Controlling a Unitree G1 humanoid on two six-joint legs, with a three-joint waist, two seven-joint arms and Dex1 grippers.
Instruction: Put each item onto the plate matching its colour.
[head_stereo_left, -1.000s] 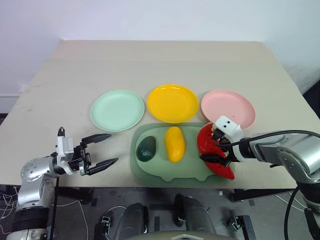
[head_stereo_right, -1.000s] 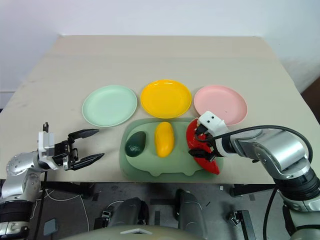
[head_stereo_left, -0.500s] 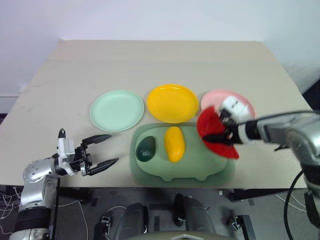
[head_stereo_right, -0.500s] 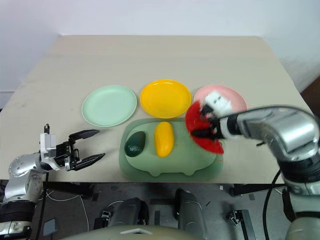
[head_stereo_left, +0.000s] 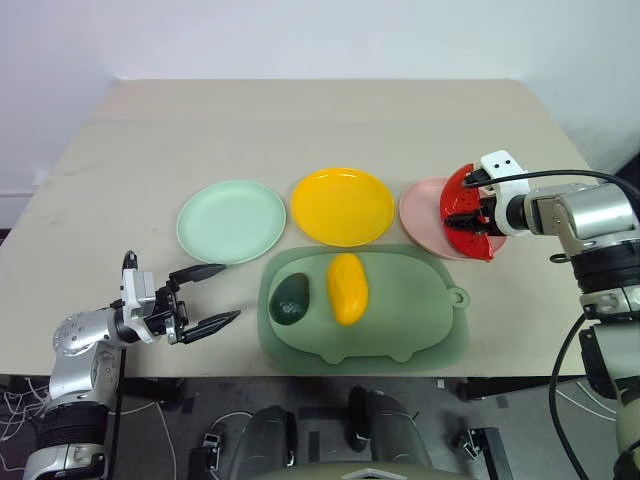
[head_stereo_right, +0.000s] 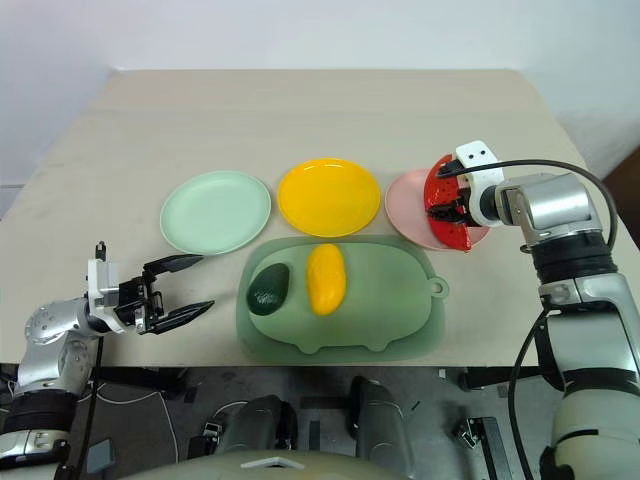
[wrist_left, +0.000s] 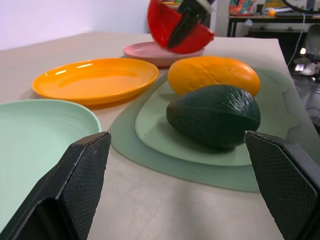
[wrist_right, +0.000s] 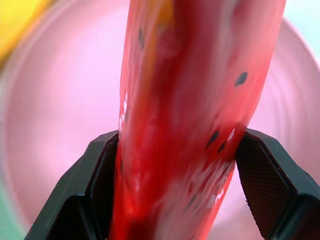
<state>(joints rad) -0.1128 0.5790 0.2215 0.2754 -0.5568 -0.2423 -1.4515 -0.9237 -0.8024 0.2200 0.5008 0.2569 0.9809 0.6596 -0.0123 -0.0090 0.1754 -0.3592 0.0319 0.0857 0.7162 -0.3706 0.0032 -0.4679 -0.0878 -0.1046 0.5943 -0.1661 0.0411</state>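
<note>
My right gripper (head_stereo_left: 468, 213) is shut on the red watermelon wedge (head_stereo_left: 461, 205), holding it over the pink plate (head_stereo_left: 425, 212) at the right; the wedge (wrist_right: 190, 115) sits between both fingers in the right wrist view. The yellow mango (head_stereo_left: 347, 288) and the dark green avocado (head_stereo_left: 291, 298) lie on the sage-green pig-shaped board (head_stereo_left: 400, 320). Behind the board are the yellow plate (head_stereo_left: 342, 207) and the mint green plate (head_stereo_left: 231, 220), both bare. My left gripper (head_stereo_left: 207, 297) is open near the table's front left, pointing at the avocado (wrist_left: 215, 115).
The beige table (head_stereo_left: 320, 125) stretches back behind the plates. The board reaches close to the table's front edge. Bare table lies between my left gripper and the board.
My right gripper lifted the watermelon wedge off the board's right end and carried it back and right, over the pink plate. My left gripper stayed put.
</note>
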